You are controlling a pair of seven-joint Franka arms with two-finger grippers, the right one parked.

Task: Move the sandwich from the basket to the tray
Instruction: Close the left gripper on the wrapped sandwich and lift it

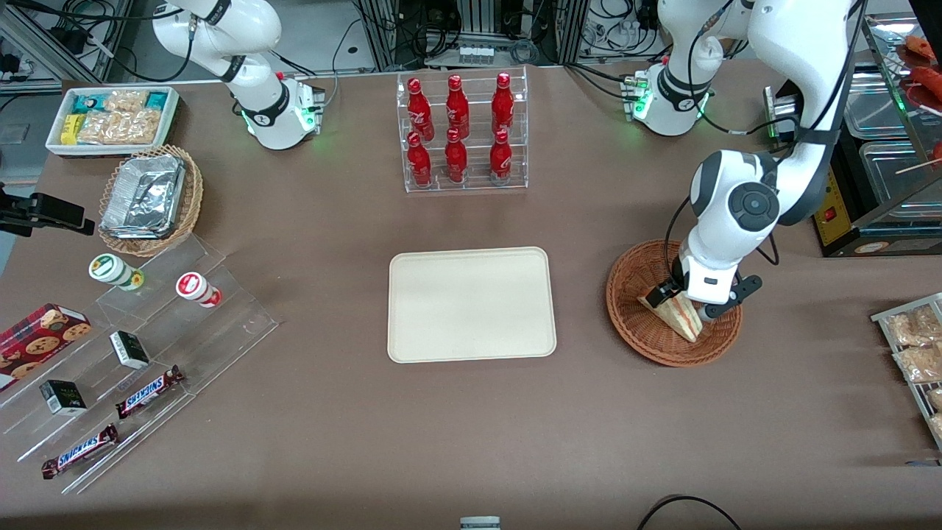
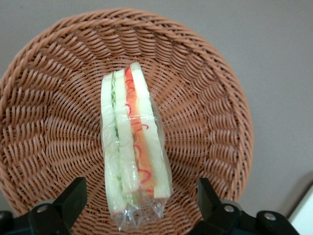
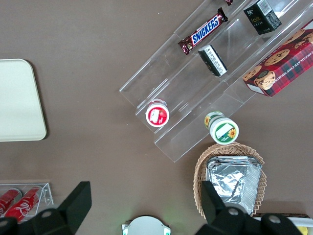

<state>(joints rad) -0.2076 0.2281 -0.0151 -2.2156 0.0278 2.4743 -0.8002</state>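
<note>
The sandwich (image 1: 678, 315), a wrapped wedge of white bread with red and green filling, lies in the reddish-brown wicker basket (image 1: 634, 324). It also shows in the left wrist view (image 2: 132, 142), lying on the basket's woven floor (image 2: 58, 122). My left gripper (image 1: 690, 303) hangs low over the basket, open, with one finger (image 2: 73, 198) on each side of the sandwich's wrapped end and a gap to it on both sides; the gripper (image 2: 141, 203) holds nothing. The cream tray (image 1: 471, 304) lies bare on the table beside the basket, toward the parked arm's end.
A clear rack of red bottles (image 1: 460, 132) stands farther from the front camera than the tray. A metal food stand (image 1: 894, 147) and a rack of snack packs (image 1: 916, 353) flank the basket at the working arm's end. Acrylic steps with snacks (image 1: 132, 353) lie toward the parked arm's end.
</note>
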